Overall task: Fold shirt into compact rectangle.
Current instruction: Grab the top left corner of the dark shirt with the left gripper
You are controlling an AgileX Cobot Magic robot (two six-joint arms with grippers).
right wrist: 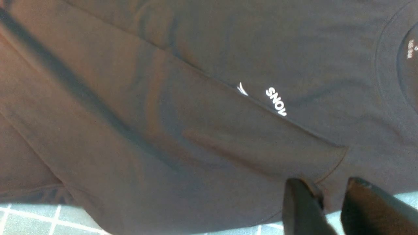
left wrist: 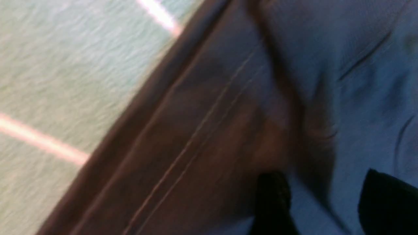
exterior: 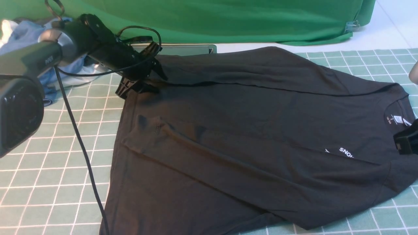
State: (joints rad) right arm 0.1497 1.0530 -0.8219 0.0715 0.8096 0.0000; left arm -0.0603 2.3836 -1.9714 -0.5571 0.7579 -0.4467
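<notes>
On the checked mat (exterior: 49,156), the black shirt (exterior: 248,130) lies flat, sleeves folded inward.

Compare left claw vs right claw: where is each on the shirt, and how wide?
Left claw sits at the far hem corner of the shirt; right claw is at the shoulder end, near the collar. Left claw's fingers stand wider apart than right claw's. Left claw shows whole in the front view; right claw is cut off at its edge. Shared: both black, open, low over the shirt, no cloth visibly pinched.
</notes>
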